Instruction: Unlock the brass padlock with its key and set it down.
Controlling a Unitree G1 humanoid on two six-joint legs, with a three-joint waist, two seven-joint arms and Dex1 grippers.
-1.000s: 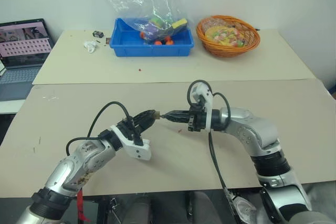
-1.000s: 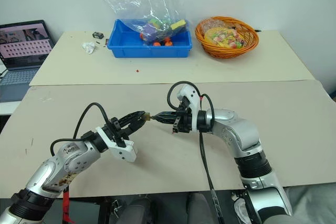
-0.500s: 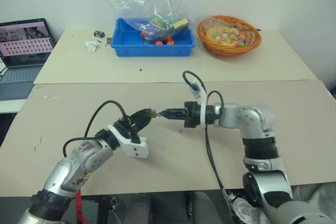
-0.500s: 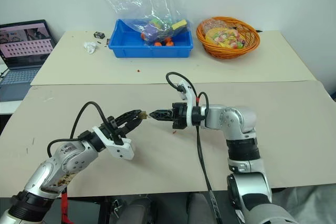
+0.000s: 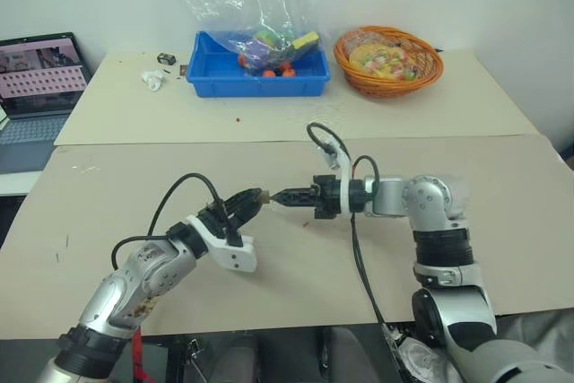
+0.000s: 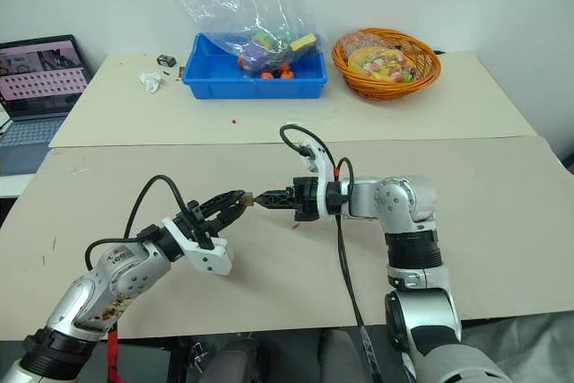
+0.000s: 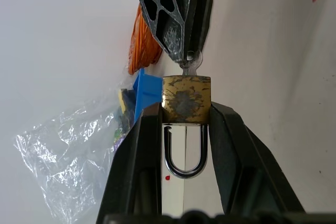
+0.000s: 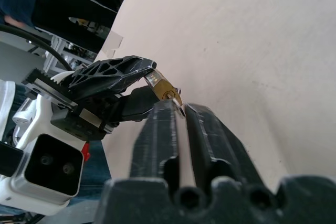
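Note:
The brass padlock [image 7: 186,99] is held off the table between the fingers [image 7: 142,150] of my left gripper [image 5: 254,197], which is shut on its body. Its silver shackle [image 7: 185,165] points back toward the left wrist, and one leg has come free of the body. The key [image 7: 192,62] sits in the keyhole on the far face. My right gripper [image 5: 282,195] comes in level from the right, and its fingertips [image 7: 176,38] close on the key's head. In the right wrist view the padlock [image 8: 167,94] sits just past those fingers [image 8: 157,129].
On the far table stand a blue bin [image 5: 256,80] with a plastic bag of toys and an orange basket [image 5: 387,60]. A laptop [image 5: 40,73] sits at the far left, with a white scrap [image 5: 154,80] near it. A cable [image 5: 363,257] loops over the right arm.
My right wrist has rolled about its own line with the fingertips staying at the key, and the right elbow swung up and in. The left gripper and padlock stayed put.

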